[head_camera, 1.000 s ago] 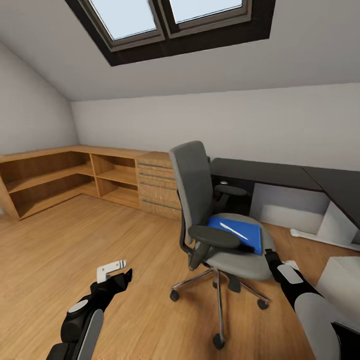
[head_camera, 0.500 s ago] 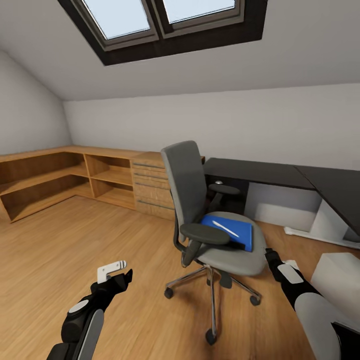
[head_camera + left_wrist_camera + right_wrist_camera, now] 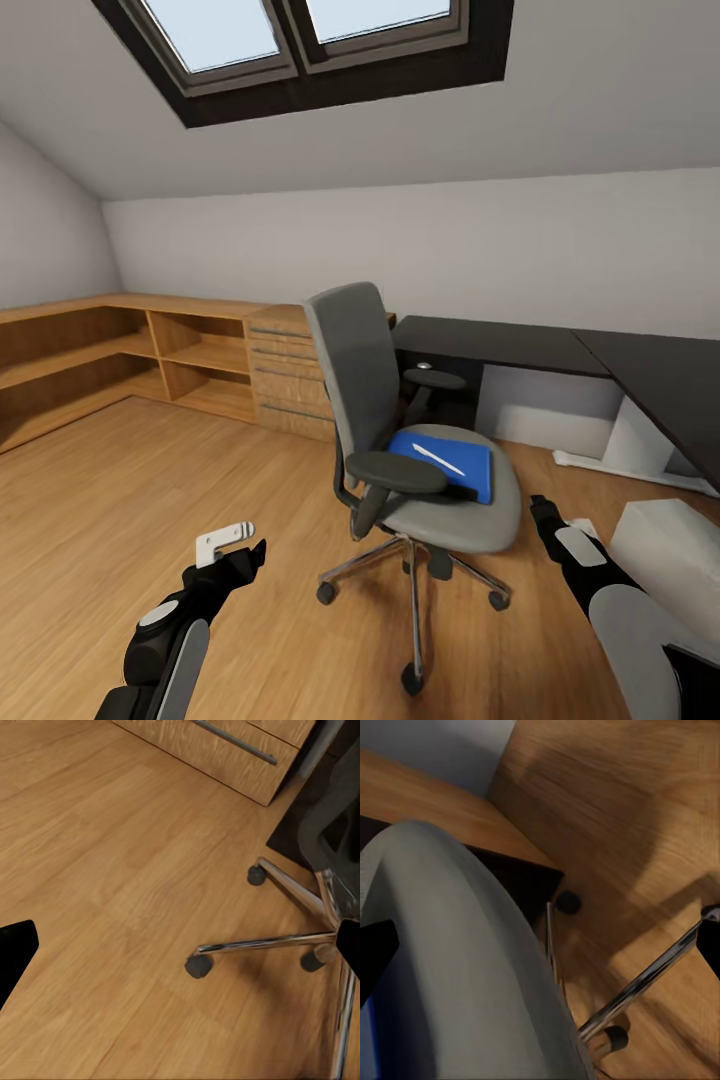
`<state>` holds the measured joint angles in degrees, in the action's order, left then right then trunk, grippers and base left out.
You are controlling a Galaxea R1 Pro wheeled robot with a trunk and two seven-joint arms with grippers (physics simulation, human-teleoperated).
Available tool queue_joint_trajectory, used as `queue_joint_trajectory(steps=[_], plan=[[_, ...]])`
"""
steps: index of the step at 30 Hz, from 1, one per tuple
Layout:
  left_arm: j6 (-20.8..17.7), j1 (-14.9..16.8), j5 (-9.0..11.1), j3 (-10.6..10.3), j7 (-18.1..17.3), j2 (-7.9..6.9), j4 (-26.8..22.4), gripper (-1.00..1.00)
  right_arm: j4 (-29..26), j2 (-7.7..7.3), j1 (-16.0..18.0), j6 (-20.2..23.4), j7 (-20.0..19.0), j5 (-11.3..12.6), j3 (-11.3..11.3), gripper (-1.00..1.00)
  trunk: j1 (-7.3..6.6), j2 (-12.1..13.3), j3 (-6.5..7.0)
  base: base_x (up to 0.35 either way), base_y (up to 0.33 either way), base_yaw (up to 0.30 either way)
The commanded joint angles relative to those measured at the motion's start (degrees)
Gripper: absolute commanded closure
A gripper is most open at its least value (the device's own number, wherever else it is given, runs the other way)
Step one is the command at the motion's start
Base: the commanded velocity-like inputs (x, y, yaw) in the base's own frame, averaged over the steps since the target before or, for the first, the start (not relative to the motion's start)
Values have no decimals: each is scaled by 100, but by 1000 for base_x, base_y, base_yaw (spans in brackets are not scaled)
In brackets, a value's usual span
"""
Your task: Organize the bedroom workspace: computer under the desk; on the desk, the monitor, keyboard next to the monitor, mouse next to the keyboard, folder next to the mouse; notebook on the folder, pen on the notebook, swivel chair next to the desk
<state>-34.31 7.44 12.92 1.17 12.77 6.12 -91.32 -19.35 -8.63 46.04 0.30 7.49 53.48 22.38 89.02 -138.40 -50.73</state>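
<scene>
Blue folder [image 3: 445,463], partly hidden behind an armrest, lies on the swivel chair [image 3: 400,440]; one pen [image 3: 437,459] on top. Left gripper [image 3: 240,548] and right gripper [image 3: 541,510]: finger states unclear.

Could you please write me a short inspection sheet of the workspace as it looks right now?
Surface: the desk, black top, with nothing seen on the part in view.
Job's things: the swivel chair stands on the wood floor in front of the desk; the folder lies flat on its seat, with the pen on top of it.
Clutter: a white box on the floor beside the right arm.
Grippers: left gripper low over the floor, open, holding nothing; right gripper close to the seat's edge, open, holding nothing.
Cables: nothing seen.
Surroundings: light-wood shelving, skylights, sloped ceiling.
</scene>
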Motion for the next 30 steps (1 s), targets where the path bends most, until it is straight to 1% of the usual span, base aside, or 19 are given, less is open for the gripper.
queue_joint_trajectory(steps=[1,15,24,30], plan=[[-23,3,61,1,42,3,-8,-100,-11,1,2,1,23,52,-2,-100,2,-3,-6,280,0,-2],[-23,3,61,-2,41,3,-1,-100,-13,-7,2,5,16,51,-3,-100,2,-3,-6,299,0,0],[-23,3,61,0,33,3,-6,-100,11,-7,2,9,15,59,-3,-100,2,-3,-6,33,0,2],[-23,3,61,-2,33,3,-5,-100,27,0,2,14,15,59,-5,-100,2,-3,-20,1,0,113]])
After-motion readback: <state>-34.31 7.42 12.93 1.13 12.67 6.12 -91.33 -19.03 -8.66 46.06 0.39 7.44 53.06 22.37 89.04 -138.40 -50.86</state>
